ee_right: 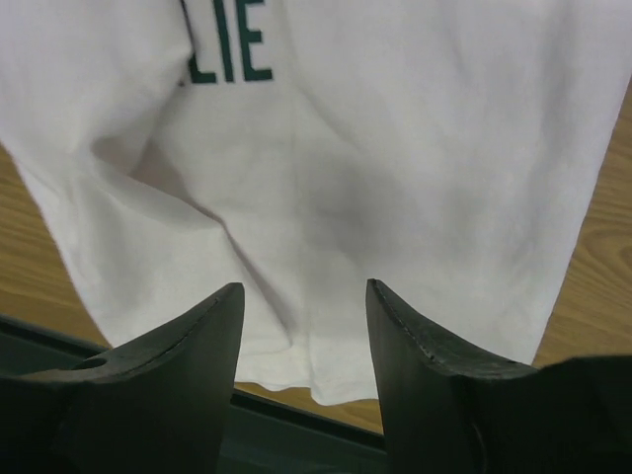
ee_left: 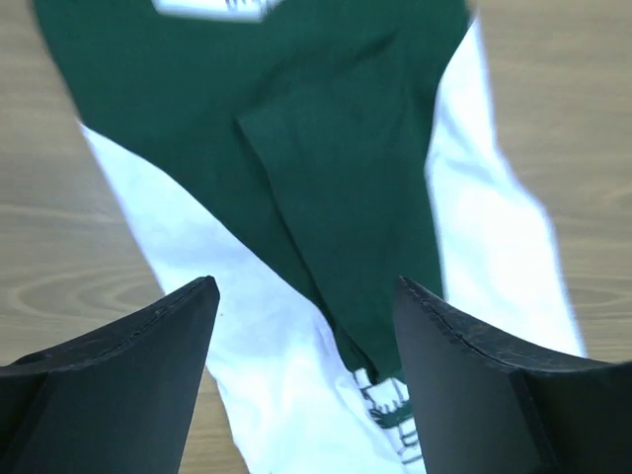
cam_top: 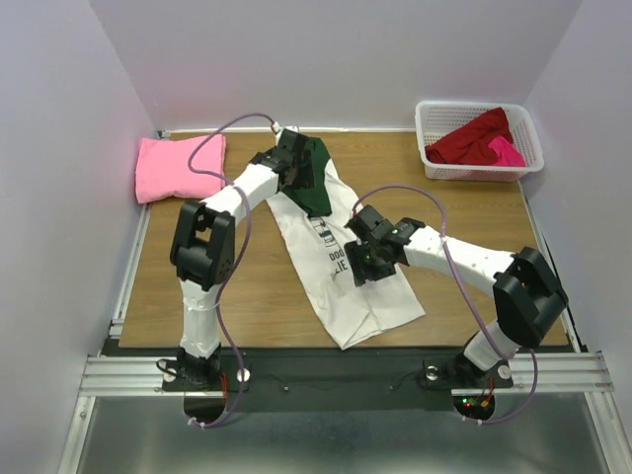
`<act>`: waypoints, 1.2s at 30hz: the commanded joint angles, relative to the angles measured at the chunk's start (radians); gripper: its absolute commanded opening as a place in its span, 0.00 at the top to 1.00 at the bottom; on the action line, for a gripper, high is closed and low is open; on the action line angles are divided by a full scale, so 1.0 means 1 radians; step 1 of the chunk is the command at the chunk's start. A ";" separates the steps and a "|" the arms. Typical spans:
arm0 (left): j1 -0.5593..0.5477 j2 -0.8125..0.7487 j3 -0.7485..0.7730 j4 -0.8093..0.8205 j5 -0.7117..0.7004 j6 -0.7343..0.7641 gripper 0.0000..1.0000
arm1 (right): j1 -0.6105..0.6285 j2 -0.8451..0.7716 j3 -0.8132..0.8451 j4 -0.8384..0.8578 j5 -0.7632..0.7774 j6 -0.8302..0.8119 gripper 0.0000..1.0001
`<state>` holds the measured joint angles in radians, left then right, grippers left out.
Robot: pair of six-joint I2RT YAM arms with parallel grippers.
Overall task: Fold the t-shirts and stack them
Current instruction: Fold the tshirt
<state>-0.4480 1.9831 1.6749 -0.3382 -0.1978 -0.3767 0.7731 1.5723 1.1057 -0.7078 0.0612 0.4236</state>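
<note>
white green-sleeved t-shirt [cam_top: 370,296] spread mid-frame on desk [cam_top: 247,286], left claw [cam_top: 296,170] wide over its green end, right claw [cam_top: 360,262] parted, empty, over its white body, pink t-shirt [cam_top: 178,168] upper left

Soft, even light is coming from overhead, throwing only faint shadows on the wooden table [cam_top: 267,296]. Up close, the white t-shirt [ee_left: 499,252] is smearing at its edges with blur, and a grey shadow is lying on it just beyond the dark fingers [ee_right: 168,385].
</note>
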 commanded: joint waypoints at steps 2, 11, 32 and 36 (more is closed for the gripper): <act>-0.011 0.113 0.005 -0.027 0.012 -0.028 0.23 | -0.009 -0.038 -0.064 -0.027 0.049 0.030 0.44; -0.015 0.256 0.084 -0.044 0.012 -0.036 0.28 | -0.014 0.012 -0.099 -0.010 0.002 0.041 0.44; 0.074 0.013 0.166 -0.093 0.067 -0.002 0.07 | -0.031 0.054 0.071 0.111 -0.172 0.072 0.50; 0.074 -0.237 -0.035 -0.079 0.078 -0.040 0.07 | -0.028 0.074 0.056 0.113 -0.198 0.084 0.54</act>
<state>-0.3717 2.0384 1.7420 -0.4561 -0.1276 -0.3836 0.7414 1.6501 1.1568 -0.6197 -0.0734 0.4828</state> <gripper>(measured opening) 0.924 0.468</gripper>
